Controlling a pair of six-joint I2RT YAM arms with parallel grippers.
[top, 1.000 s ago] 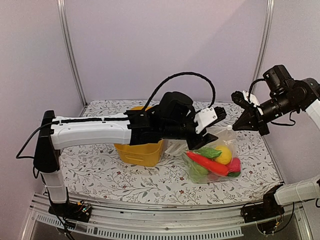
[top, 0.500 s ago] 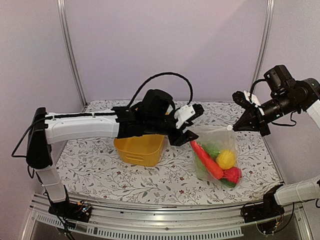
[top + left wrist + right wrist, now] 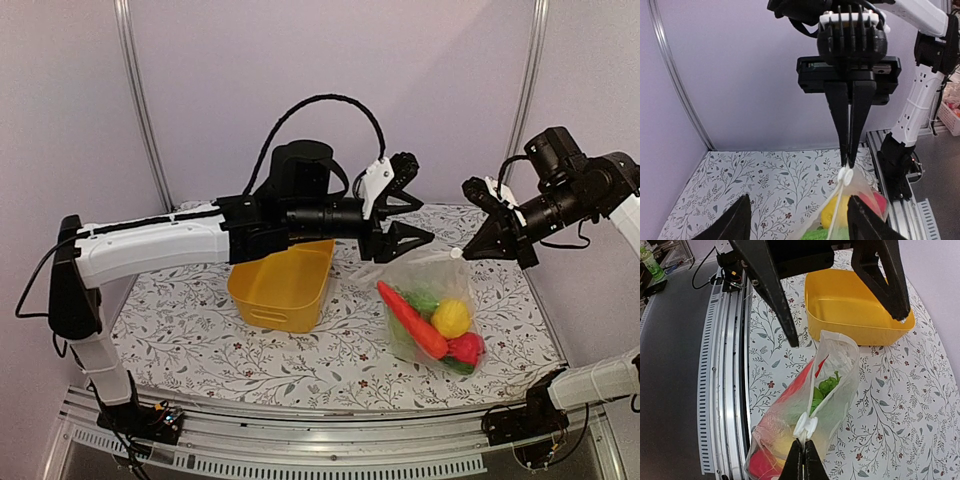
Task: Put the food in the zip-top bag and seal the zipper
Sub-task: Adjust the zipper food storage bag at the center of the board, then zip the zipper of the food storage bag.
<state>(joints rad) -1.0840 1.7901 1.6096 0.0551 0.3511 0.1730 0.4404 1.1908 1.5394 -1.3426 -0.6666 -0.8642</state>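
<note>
Your right gripper (image 3: 462, 254) is pinched tight on the top corner of the clear crinkly plastic zip-top bag (image 3: 436, 283), which hangs from it with red, green and yellow plastic toy food (image 3: 445, 322) inside. Your left gripper (image 3: 418, 216) gapes wide just beside the bag, holding nothing.

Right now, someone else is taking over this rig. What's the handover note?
Left gripper: open, holding nothing, in the air by the free end of the clear crinkly plastic zip-top bag.
Right gripper: shut on the bag's white-tabbed corner, and the bag hangs from it.
Done: the red, green, yellow and orange toy food is in the bag. None shows in the yellow plastic basket.
Left: the clear zipper strip gapes at the far end. Press it shut.
</note>
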